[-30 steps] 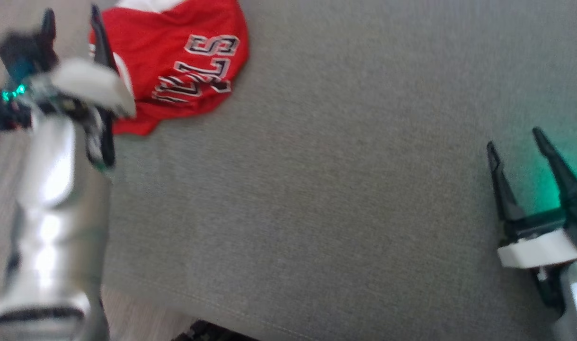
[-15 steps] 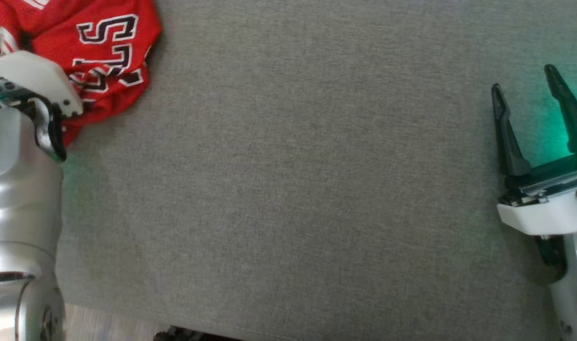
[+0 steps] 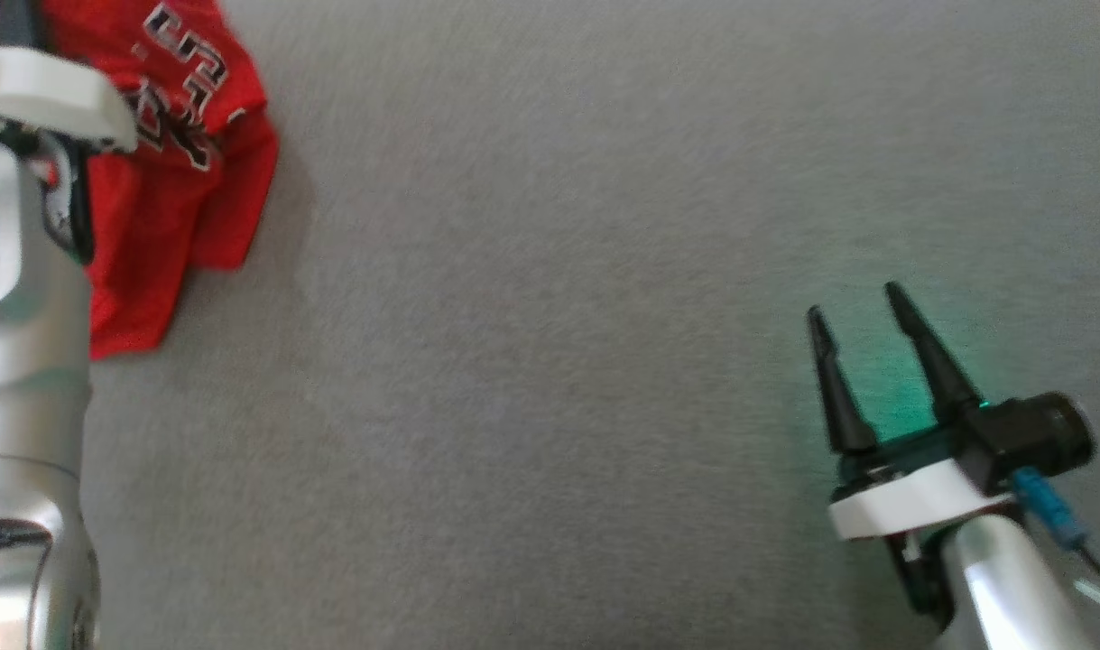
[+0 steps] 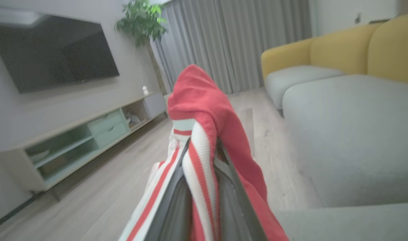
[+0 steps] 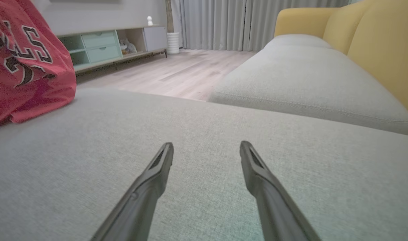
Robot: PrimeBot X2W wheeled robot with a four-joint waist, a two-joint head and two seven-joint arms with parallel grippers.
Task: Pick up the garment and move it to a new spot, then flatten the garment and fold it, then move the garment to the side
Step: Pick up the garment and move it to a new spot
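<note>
Left gripper (image 4: 204, 142): jaws narrow, pinched on the white-and-red ribbed trim of the garment (image 4: 204, 97). Red cloth humps up over and past its fingertips.
Right gripper (image 3: 856, 307): spread wide with nothing between the jaws, held low over the grey cushion (image 3: 559, 316).
Garment: a red jersey with black, white-edged letters. It hangs from the left gripper, well off to the right gripper's left, and its lowest fold reaches down to the cushion.
Open room: a broad bare stretch of cushion lies between the two grippers and ahead of the right one.
Edges: beyond the right gripper's fingertips the cushion ends in a rounded edge, with pale wooden floor (image 5: 177, 73) past it. Ahead and to its right a stitched seam runs along the next seat cushion (image 5: 301, 80), with the yellow backrest (image 5: 374, 50) rising further right.
Materials: the cushion is a flat, coarse grey weave and the jersey is soft and crumpled, with knit trim. The fingers (image 5: 145, 194) are dark, matte, long and tapered.
Past the left gripper: wall television (image 4: 53, 57), low cabinet (image 4: 73, 144), grey curtains (image 4: 240, 43) — all well apart from it.
</note>
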